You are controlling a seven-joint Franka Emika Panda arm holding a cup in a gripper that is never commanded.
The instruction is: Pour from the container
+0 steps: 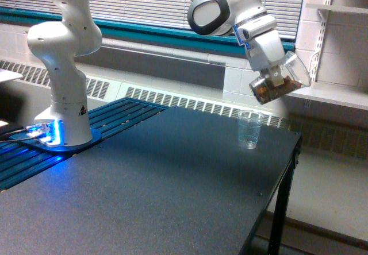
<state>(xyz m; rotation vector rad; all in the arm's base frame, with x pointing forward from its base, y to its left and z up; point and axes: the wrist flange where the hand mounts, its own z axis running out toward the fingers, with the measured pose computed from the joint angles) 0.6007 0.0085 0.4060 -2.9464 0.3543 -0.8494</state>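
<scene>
Because the small clear cup (249, 128) stands near the far right edge of the dark tabletop (149, 192), just right of the frame's centre, and looks empty, the pour appears not yet delivered. Done well, the step calls for the jug's mouth to sit directly over the cup before any further tilt, and for the tilt to build slowly so the pieces slide out a few at a time rather than in a rush that could overshoot the narrow rim or knock the light cup over.

Above and slightly right of the cup, in the upper right of the frame, the clear plastic jug (282, 81) hangs tilted, brown pieces gathered in its lower left part. It is well clear of the cup's rim. The gripper (275, 71) is clamped on the jug, its fingers closed against the plastic.

The white arm reaches from its blue-lit base (54, 133) at the left, wrist canted down to the right.
</scene>
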